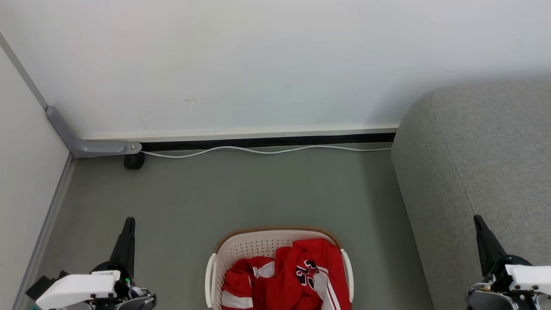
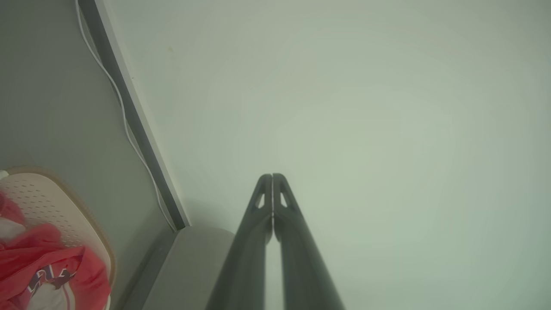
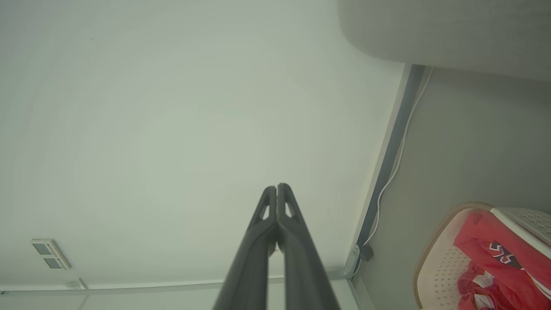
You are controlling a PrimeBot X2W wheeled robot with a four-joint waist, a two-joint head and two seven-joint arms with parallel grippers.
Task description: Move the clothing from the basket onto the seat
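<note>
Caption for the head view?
Red clothing in the basket, sofa beside it, left gripper and right gripper shut.

- basket (image 1: pixel 241 247) on the floor (image 1: pixel 241 189), near centre; clothing (image 1: pixel 297 275) piled in it, mostly toward its right side
- seat (image 1: pixel 482 163) right of the basket, apart from it; runs from the near edge back to the far wall (image 1: pixel 258 64)
- cable (image 1: pixel 267 150) on the floor along the foot of the far wall; spans from the bracket (image 1: pixel 86 146) in the far-left corner to the seat
- left gripper (image 1: pixel 128 221) near left, well left of the basket; right gripper (image 1: pixel 477 218) near right, over the seat
</note>
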